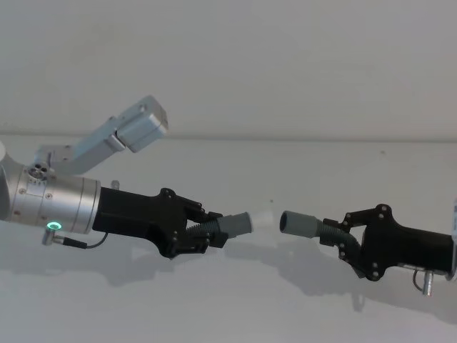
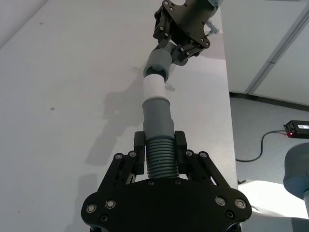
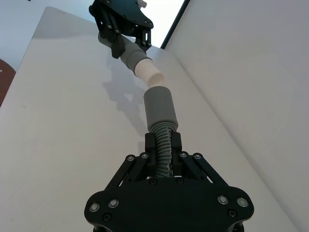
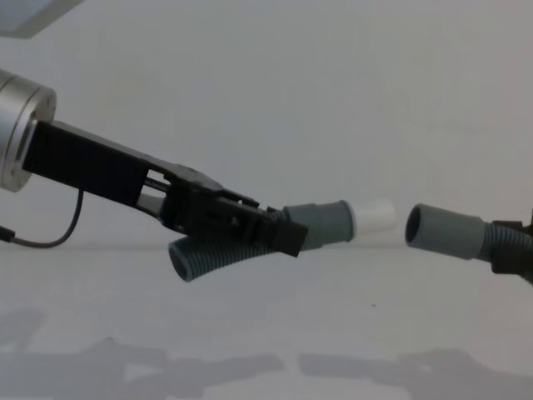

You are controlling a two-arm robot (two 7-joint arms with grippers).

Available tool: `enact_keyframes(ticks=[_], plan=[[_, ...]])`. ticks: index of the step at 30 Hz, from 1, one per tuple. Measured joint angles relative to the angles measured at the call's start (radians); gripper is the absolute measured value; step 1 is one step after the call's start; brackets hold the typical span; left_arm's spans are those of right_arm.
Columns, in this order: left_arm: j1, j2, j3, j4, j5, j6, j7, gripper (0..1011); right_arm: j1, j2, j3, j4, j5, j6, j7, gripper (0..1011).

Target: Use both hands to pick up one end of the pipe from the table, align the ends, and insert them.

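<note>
Left hose piece (image 1: 227, 227): dark grey, ribbed middle, smooth grey cuff (image 1: 238, 224) ending in a narrower white tube tip (image 1: 262, 220). Held off the desk, projecting forward from the left tool (image 1: 208, 232). In the chest view its free ribbed tail (image 4: 200, 257) bends down and back beneath the tool.

Right hose piece (image 1: 314, 227): same dark grey ribbed hose, with a wide hollow grey cuff (image 1: 298, 224) whose dark round mouth faces the white tip. Held in the air, projecting forward from the right tool (image 1: 345, 239).

Ends: facing each other and roughly in line, apart, with a short gap between tip and mouth; the white tip is not inside the cuff.

Left tool: black plastic, two-finger linkage with visible screws, closed on the ribbed section of the left hose piece just behind its cuff. It sits on a silver-white cylindrical arm (image 1: 53, 204) with a green ring light (image 1: 53, 226).

Right tool: black plastic, same build, closed on the ribbed section of the right hose piece just behind its cuff.

Writing: none can be read on hoses or tools.

Desk (image 1: 214, 300): plain, smooth, matte white, carrying soft shadows under both tools. In the left wrist view the desk edge (image 2: 230, 121) runs beside the right tool, with floor beyond; bare surface lies beneath and around both tools.
</note>
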Motion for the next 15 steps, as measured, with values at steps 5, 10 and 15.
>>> enact_keyframes(ticks=[5, 10, 15], plan=[[-0.012, -0.002, 0.01, 0.015, -0.004, -0.001, -0.012, 342, 0.006, 0.0, -0.004, 0.004, -0.001, 0.006, -0.004, 155], [-0.022, -0.004, 0.017, 0.027, -0.007, -0.003, -0.02, 342, 0.014, 0.0, -0.011, 0.01, -0.001, 0.011, -0.007, 155], [-0.03, -0.005, 0.024, 0.039, -0.011, -0.006, -0.025, 342, 0.022, -0.001, -0.016, 0.018, 0.001, 0.013, -0.007, 155]])
